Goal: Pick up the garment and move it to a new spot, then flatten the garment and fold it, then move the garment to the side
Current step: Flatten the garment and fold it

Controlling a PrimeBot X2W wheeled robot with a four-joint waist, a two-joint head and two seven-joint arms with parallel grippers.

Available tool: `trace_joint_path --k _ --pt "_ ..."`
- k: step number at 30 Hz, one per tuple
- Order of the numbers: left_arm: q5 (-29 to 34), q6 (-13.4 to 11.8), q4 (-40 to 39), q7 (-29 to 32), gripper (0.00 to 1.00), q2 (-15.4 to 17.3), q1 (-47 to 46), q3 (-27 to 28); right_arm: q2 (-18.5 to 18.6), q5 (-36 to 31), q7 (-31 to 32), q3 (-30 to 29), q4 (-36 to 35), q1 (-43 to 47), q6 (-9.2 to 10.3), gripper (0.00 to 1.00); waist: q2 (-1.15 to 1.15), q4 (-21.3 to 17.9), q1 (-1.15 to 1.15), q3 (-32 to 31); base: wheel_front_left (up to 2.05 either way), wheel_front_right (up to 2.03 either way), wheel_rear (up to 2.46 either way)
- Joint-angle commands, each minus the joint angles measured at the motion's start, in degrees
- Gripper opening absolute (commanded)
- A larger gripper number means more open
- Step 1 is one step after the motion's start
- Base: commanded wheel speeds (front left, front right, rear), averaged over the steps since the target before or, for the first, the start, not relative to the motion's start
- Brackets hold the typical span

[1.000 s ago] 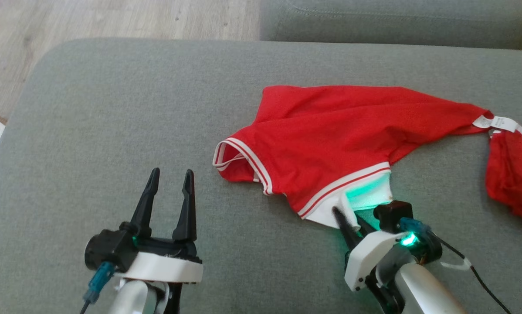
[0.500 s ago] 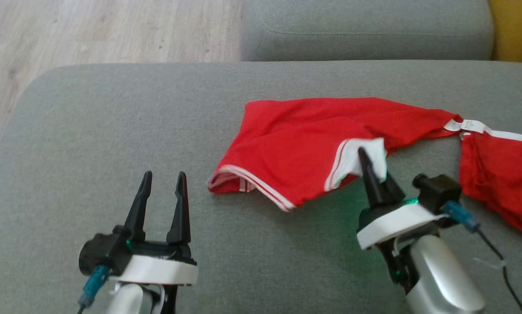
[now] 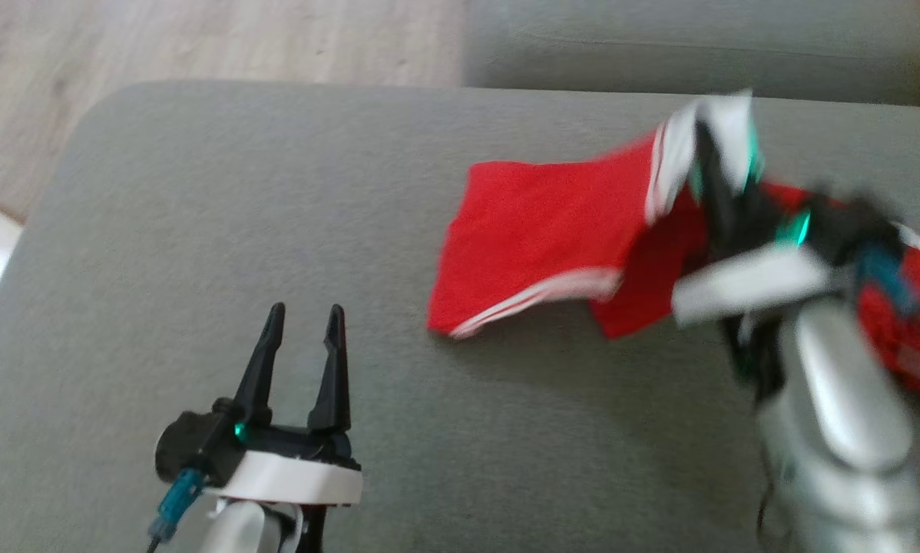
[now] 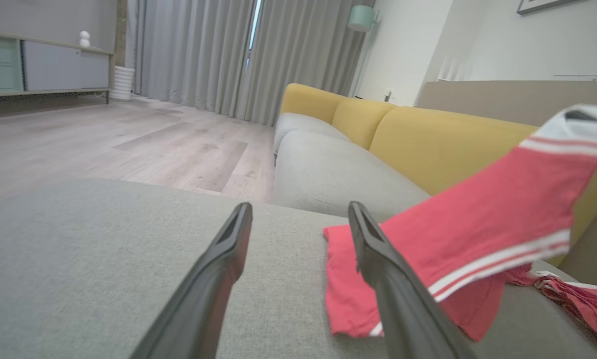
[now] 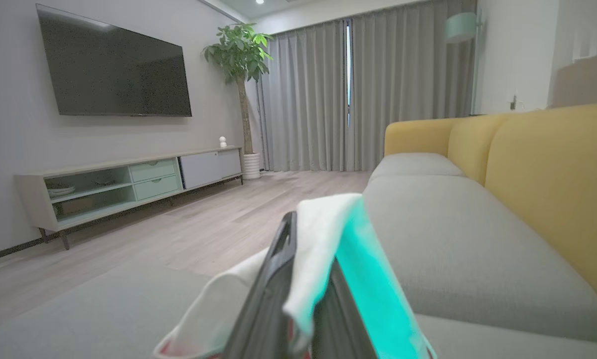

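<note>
Home living room: television (image 5: 114, 70) hanging on wall (image 5: 9, 129), low cabinet (image 5: 129, 184) standing beneath, potted plant (image 5: 238, 50) standing beside grey curtains (image 5: 318, 99) — yellow-backed sofa (image 5: 527, 164) sitting on pale wood floor (image 5: 179, 234).

Two grippers, the left gripper (image 3: 306, 309) and the right gripper (image 5: 310, 244), each with two dark fingers (image 3: 264, 361). One red garment (image 3: 537, 223) with white stripes. I cannot tell if the red cloth (image 4: 577, 304) beside it is another one. One TV (image 5: 114, 70), one potted plant (image 5: 238, 55), one lamp (image 5: 460, 27), one cabinet (image 5: 129, 184).
</note>
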State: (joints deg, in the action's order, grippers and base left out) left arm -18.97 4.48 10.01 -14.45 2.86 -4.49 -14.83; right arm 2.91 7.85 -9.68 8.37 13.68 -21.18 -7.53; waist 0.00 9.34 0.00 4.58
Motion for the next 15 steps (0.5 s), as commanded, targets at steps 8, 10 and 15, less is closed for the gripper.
trace_joint_path --k 8,10,15 --pt "-2.9 -0.5 -1.1 -0.5 1.00 0.0 -6.4 -3.8 5.6 -8.7 7.7 1.2 17.7 -30.6 0.04 0.00 0.00 13.7 0.00 4.2 0.00 0.00 0.00" --pt "-3.6 -1.0 -0.8 -0.5 1.00 0.0 -6.9 -5.2 6.7 -11.1 8.1 0.9 30.4 -37.6 0.04 1.00 0.00 16.7 0.00 4.4 0.00 0.00 0.00" --pt "-4.2 -1.8 -0.8 -0.5 1.00 0.0 -6.4 -5.7 6.5 -12.4 5.6 0.8 41.4 -42.2 0.04 1.00 0.00 18.3 0.00 3.9 0.00 0.00 0.00"
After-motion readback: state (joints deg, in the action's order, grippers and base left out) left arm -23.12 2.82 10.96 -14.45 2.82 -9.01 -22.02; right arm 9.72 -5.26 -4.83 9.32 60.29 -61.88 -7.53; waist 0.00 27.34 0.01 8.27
